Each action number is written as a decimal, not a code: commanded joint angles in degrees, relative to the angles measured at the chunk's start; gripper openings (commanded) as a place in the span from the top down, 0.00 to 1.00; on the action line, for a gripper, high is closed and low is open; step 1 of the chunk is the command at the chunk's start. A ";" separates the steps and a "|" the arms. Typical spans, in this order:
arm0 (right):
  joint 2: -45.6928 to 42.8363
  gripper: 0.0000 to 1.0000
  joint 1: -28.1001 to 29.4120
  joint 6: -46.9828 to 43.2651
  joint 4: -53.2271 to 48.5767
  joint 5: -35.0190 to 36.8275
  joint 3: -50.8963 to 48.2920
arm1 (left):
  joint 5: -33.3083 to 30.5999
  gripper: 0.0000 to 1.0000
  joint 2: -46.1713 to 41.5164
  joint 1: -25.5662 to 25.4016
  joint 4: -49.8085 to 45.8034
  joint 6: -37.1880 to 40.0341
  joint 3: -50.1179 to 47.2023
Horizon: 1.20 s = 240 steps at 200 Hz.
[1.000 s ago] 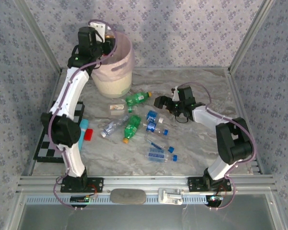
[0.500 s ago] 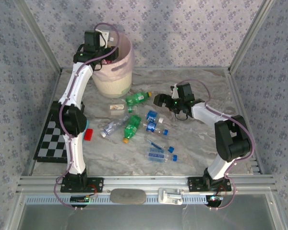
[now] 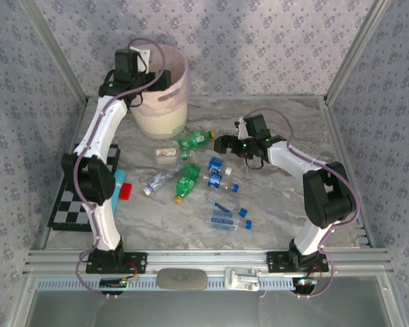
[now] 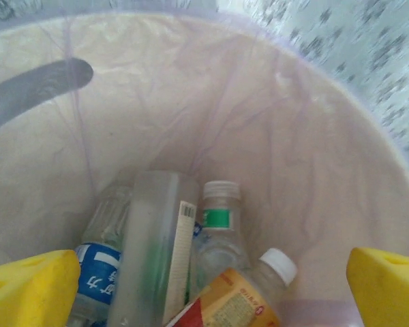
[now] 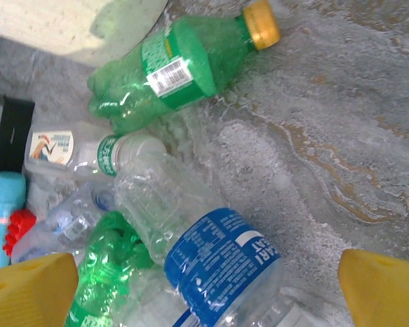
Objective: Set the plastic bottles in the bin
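Fingers (image 5: pixel 27 289) of the right gripper (image 5: pixel 208 289) stand wide apart and empty, hovering just above a clear plastic bottle with a blue label (image 5: pixel 218 262). It lies near a green plastic bottle with a yellow-orange cap (image 5: pixel 177 71) on the grey marbled surface (image 5: pixel 341 136). To pick well, I judge the tips should straddle the clear bottle's body across its width, lower close to the surface, then close. Those of the left gripper (image 4: pixel 208 289), likewise spread wide and holding nothing, hang over the round pale pink bin (image 4: pixel 293 136), where several bottles (image 4: pixel 221 225) lie.
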 commanded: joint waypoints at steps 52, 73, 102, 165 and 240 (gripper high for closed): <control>9.38 0.07 7.34 -25.07 -20.20 8.47 17.86 | 3.35 0.00 -24.53 -8.51 26.92 -13.09 -37.69; 13.99 0.09 8.60 -29.66 -26.55 11.13 24.04 | 1.32 0.00 -28.50 -10.36 30.12 -18.03 -46.27; 18.98 0.12 10.01 -34.38 -32.40 12.03 30.66 | -2.16 0.00 -31.55 -11.11 31.71 -21.89 -54.16; 26.90 0.14 12.51 -36.26 -36.28 17.81 38.43 | -6.59 0.00 -31.59 -11.07 34.05 -27.74 -63.88; 31.13 0.16 13.48 -36.44 -36.63 20.86 40.88 | -5.63 0.00 -29.06 -11.10 34.85 -28.21 -63.26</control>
